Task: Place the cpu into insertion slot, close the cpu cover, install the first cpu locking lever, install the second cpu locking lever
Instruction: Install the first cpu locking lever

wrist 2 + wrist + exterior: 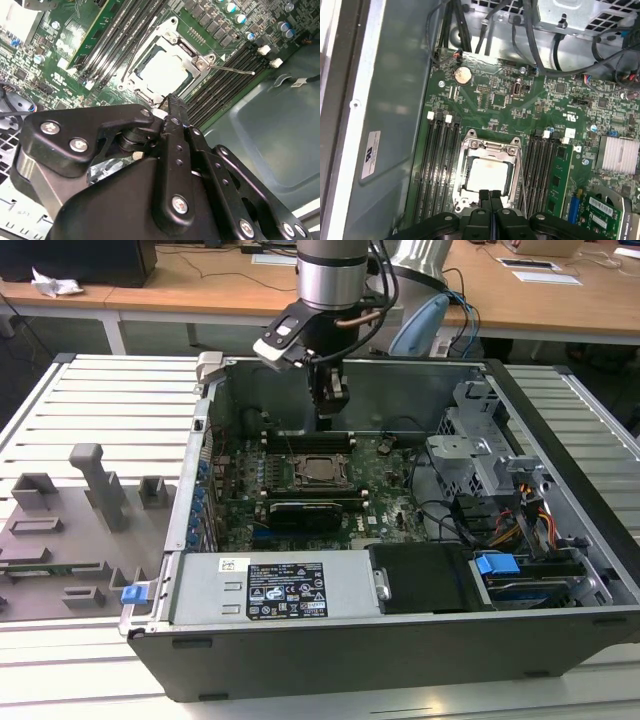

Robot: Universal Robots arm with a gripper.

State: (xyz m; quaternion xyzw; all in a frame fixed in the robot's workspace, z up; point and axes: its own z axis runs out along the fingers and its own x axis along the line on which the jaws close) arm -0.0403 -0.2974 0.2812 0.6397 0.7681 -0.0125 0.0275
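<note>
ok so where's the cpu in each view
Exterior view: the cpu sits mid-motherboard, under the gripper.
Second wrist view: pale square just past the gripper's tip.
First wrist view: pale square just past the gripper's tip.
Shared landmark: the cpu cover framing it.

In view are one cpu (489, 174), one cpu cover (490, 146), one motherboard (495, 112), one coin battery (462, 75) and one computer case (400, 660).

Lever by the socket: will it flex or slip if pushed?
The lever is a thin bare metal rod, so it will likely flex and spring back. Its smooth surface may let the shut gripper slide off. One end is pinned beside the cover, so it should pivot.
</note>
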